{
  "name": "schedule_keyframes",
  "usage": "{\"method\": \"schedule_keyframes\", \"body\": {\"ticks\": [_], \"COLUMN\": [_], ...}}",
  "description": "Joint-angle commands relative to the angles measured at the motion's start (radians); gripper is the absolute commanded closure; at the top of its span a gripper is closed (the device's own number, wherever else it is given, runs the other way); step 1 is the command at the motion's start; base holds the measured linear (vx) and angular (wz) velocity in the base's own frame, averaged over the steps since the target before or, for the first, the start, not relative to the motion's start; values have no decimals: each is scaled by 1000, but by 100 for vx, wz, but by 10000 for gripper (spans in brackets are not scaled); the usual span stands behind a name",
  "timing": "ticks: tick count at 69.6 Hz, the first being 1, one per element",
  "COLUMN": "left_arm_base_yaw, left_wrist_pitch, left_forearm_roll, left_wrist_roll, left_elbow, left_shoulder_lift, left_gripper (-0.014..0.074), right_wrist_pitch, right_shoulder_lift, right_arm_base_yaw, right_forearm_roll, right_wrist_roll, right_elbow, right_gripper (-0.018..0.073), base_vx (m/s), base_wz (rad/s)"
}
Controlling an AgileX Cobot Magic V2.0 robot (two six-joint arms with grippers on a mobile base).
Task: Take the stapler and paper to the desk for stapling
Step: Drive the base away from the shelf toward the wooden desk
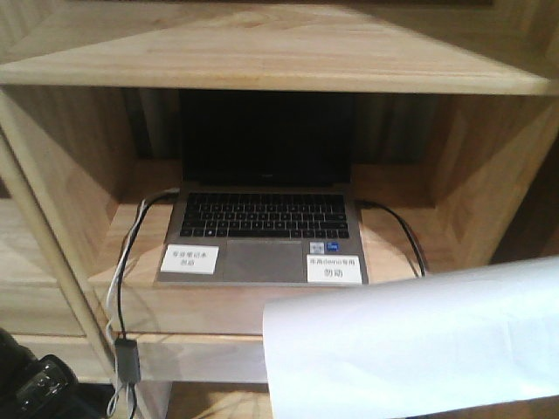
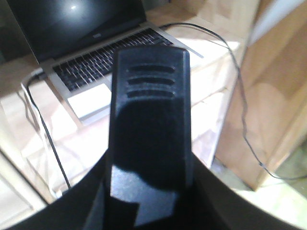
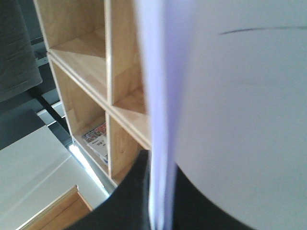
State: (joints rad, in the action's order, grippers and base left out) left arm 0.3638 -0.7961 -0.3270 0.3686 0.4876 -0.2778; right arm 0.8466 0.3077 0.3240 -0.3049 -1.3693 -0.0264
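Stapler (image 2: 151, 134) in left-wrist view only; paper (image 1: 419, 349) — front and right-wrist

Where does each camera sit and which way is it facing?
Front view: on the robot, facing the shelf unit and open laptop; dark robot part lower left.
Left wrist: behind the left gripper, over the stapler toward the laptop.
Right wrist: behind the right gripper, along the paper toward shelf compartments.
Shared: laptop, front and left wrist; paper, front and right wrist.

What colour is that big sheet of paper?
The paper is plain white, clearest in the exterior front-facing view.
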Motion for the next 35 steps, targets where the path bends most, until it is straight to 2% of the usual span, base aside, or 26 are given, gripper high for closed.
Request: {"method": "schedule_keyframes", "body": {"ticks": [1, 35], "left_arm_base_yaw": [3, 3], "left_wrist_pitch": [104, 104], "left_forearm_roll": [-32, -32], "left_wrist_roll": [-3, -3], "left_elbow": [32, 32], "left_shoulder_lift": [-6, -6], "left_gripper": [603, 603], "right_wrist_pitch": [58, 58], "right_shoulder_lift": [7, 7], "right_arm_base_yaw": [-1, -1], "right_forearm_roll": [4, 4], "right_wrist_roll": [14, 14], "right_elbow": [-4, -4], "right_gripper": [565, 565], "base_vx": [-18, -18], "base_wz": [2, -3]}}
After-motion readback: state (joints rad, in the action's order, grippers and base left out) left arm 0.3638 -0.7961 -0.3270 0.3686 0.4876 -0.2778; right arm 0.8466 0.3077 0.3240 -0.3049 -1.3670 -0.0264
